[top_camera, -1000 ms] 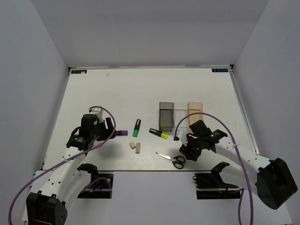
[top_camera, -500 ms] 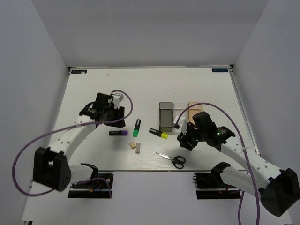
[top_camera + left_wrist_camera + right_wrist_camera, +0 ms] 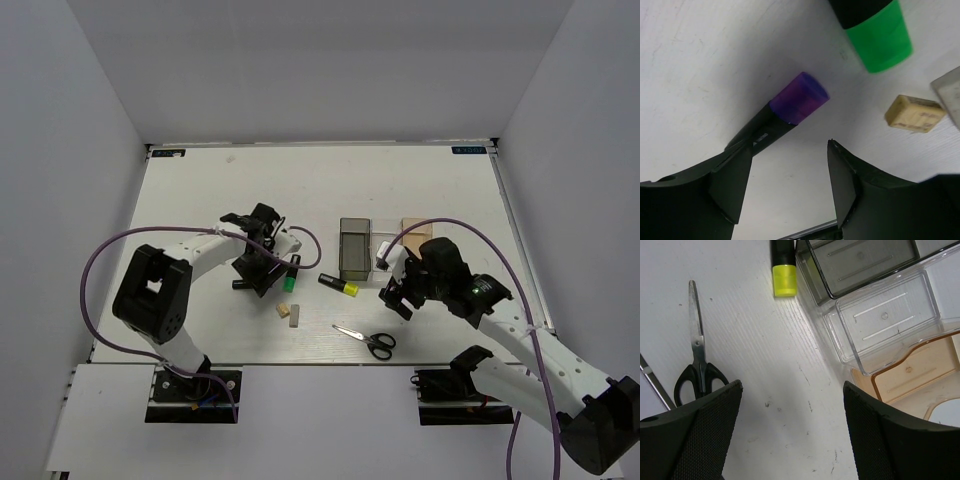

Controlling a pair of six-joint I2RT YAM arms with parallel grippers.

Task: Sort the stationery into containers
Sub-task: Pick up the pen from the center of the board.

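My left gripper (image 3: 256, 278) is open and low over the purple highlighter (image 3: 790, 107); its left finger (image 3: 725, 185) overlaps the black barrel, which is not between the jaws. The green highlighter (image 3: 875, 30) and a beige and a grey eraser lie just beyond. My right gripper (image 3: 393, 297) is open and empty over bare table, between the scissors (image 3: 697, 370) and the bins. The yellow highlighter (image 3: 783, 275) lies beside the dark grey bin (image 3: 812, 277). The clear bin (image 3: 840, 340) and the tan-orange bin (image 3: 875, 390) stand in a row with it. All three look empty.
In the top view the scissors (image 3: 366, 340) lie near the table's front edge and the erasers (image 3: 288, 313) lie left of them. The bins (image 3: 343, 250) stand right of centre. White walls enclose the table on three sides.
My left arm has swung right and forward from the table's left side to the purple highlighter. My right gripper has risen and shifted slightly toward the bins. The objects have not moved.
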